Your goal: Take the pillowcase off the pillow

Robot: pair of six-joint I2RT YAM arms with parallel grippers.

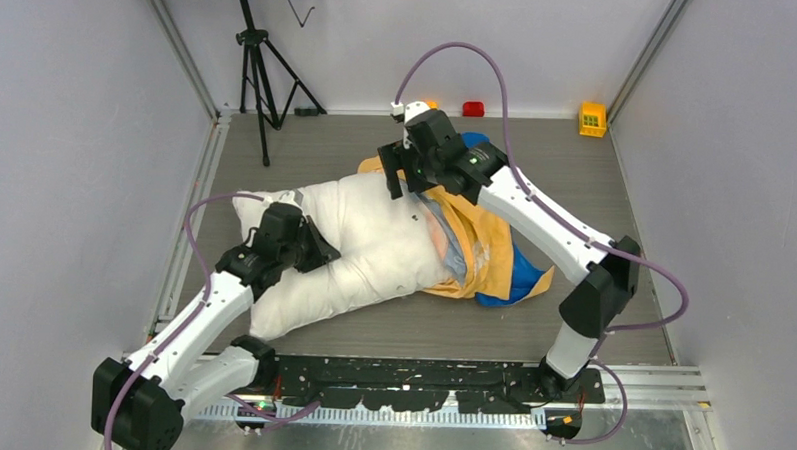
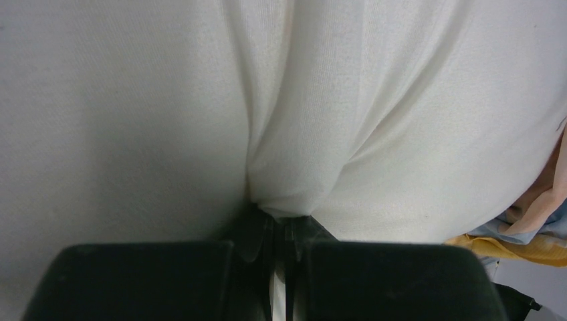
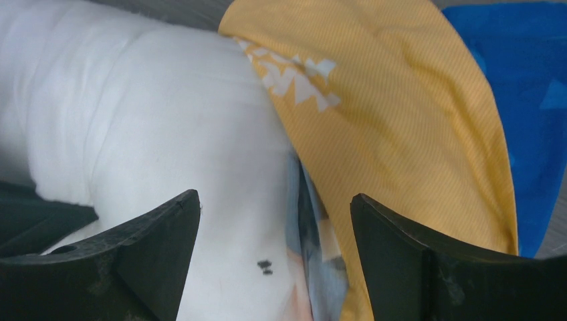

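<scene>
The white pillow [image 1: 369, 246] lies across the middle of the floor, mostly bare. The orange-yellow pillowcase [image 1: 494, 253] still covers its right end, bunched with blue and pale inner parts showing. My left gripper [image 1: 326, 250] is shut on a pinched fold of the pillow [image 2: 294, 134] at its left part. My right gripper [image 1: 404, 180] is open above the pillowcase's opening edge. In the right wrist view its jaws straddle the edge of the pillowcase [image 3: 401, 114] where it meets the pillow [image 3: 174, 120].
A black tripod [image 1: 255, 70] stands at the back left. A yellow block [image 1: 591, 118] and a small red object [image 1: 473, 109] lie by the back wall. Grey walls close in both sides.
</scene>
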